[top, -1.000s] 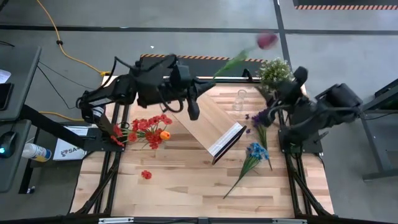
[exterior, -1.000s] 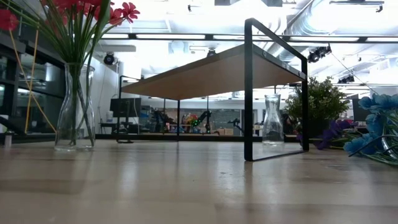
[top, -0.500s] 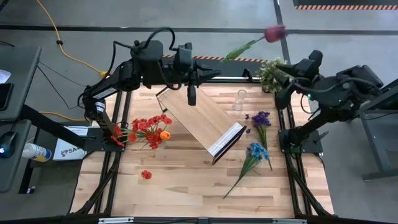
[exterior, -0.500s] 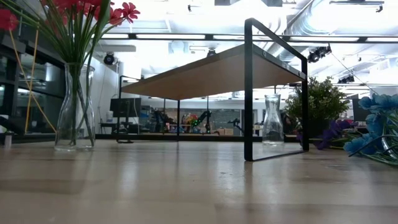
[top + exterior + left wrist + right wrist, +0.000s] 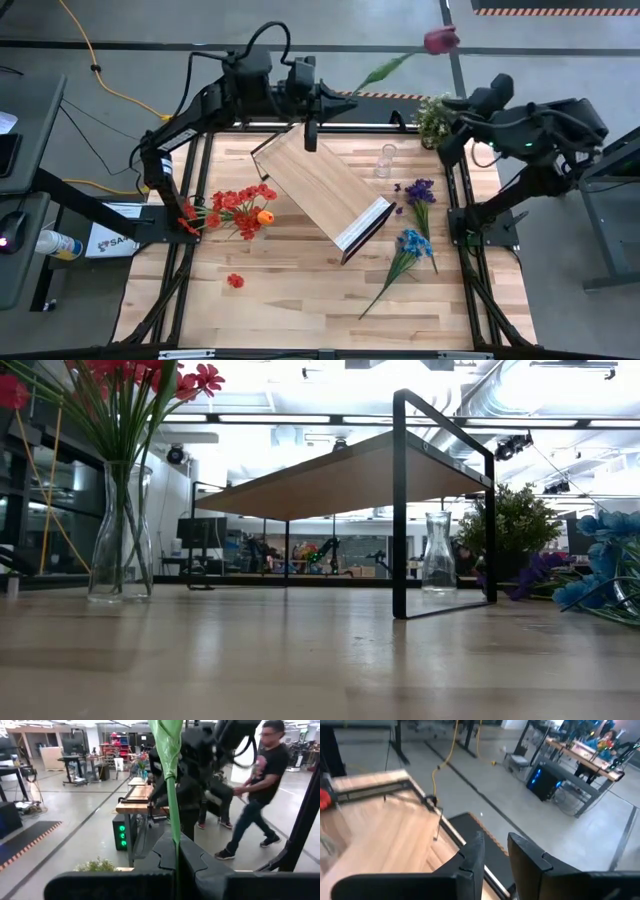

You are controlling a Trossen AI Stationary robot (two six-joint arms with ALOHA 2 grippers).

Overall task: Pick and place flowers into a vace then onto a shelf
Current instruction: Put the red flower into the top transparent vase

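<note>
No readable writing. My left gripper (image 5: pixel 343 100) clamps dark red flower (image 5: pixel 440 40) stem, moved further back than before; my right gripper (image 5: pixel 494 851) slightly apart, empty, pulled back off purple flowers (image 5: pixel 418 191).

Grey concrete floor (image 5: pixel 330 25) surrounds the light-wood surface (image 5: pixel 300 290). A yellow cable (image 5: pixel 95 70) snakes across it, near a black hazard-striped mat (image 5: pixel 560 6). Beyond, workbenches (image 5: pixel 580 757), white ceiling ducts (image 5: pixel 500 385) with bright strip lights (image 5: pixel 290 418), and a person (image 5: pixel 255 795) walking.
</note>
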